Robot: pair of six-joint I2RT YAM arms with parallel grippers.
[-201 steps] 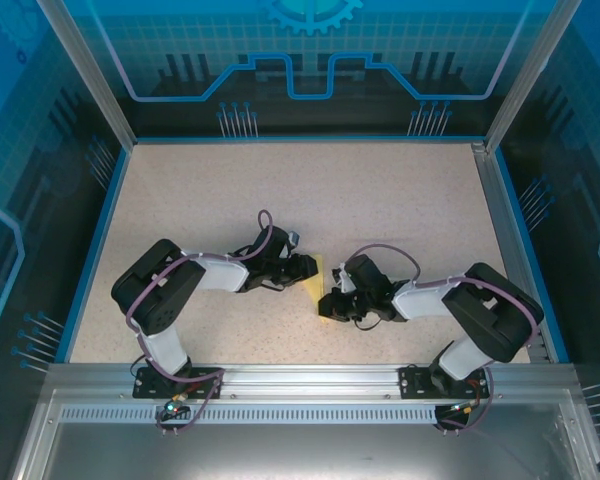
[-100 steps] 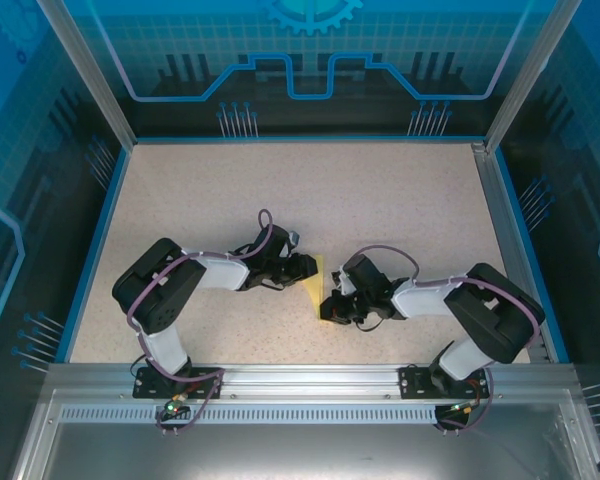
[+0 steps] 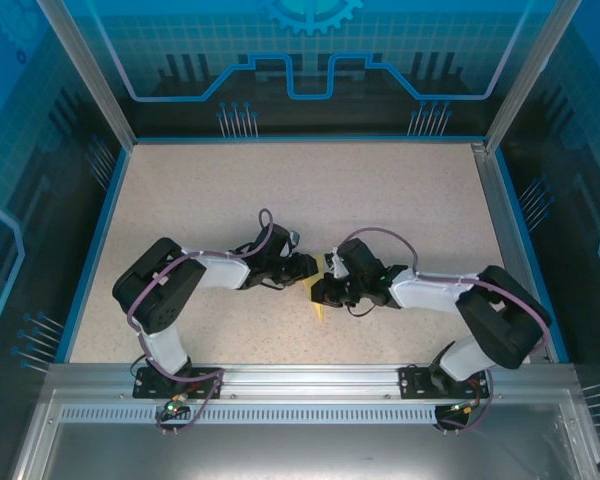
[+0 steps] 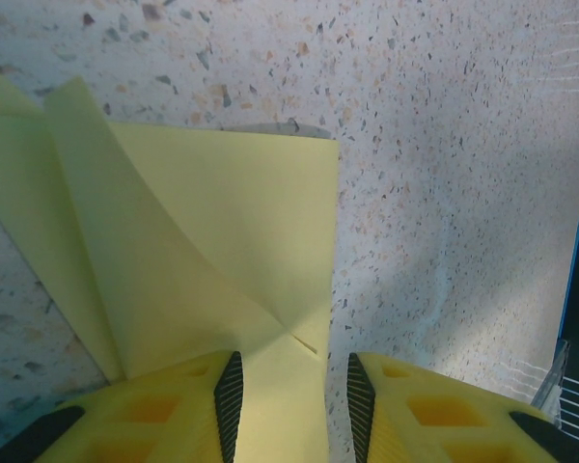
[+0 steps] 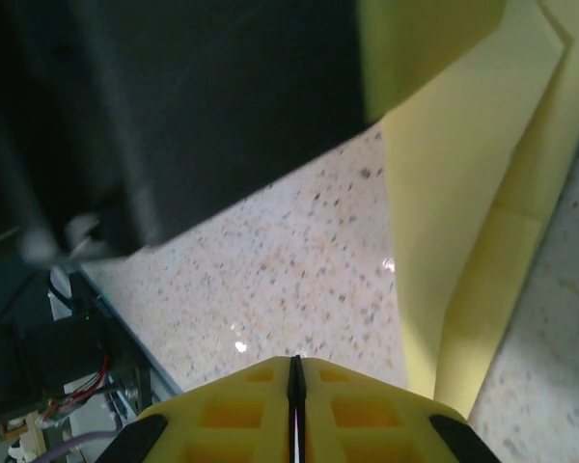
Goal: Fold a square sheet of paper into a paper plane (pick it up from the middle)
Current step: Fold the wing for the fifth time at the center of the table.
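Observation:
The square sheet of paper is yellow and lies part folded on the speckled table, with a diagonal crease and overlapping flaps. My left gripper is open. Its left finger is over the paper, its right finger over bare table, and the paper's edge runs through the gap. From above, the left gripper and right gripper meet at mid-table, and a small yellow corner of the paper shows below them. My right gripper is almost shut, with nothing between its pads, and the paper is just to its right.
The left arm's dark body hangs close above the right gripper. A blue rim borders the table, with a metal rail along the near edge. Open tabletop stretches beyond the grippers.
My right gripper has moved up and left towards the left gripper, covering more of the paper. The left arm has stayed put.

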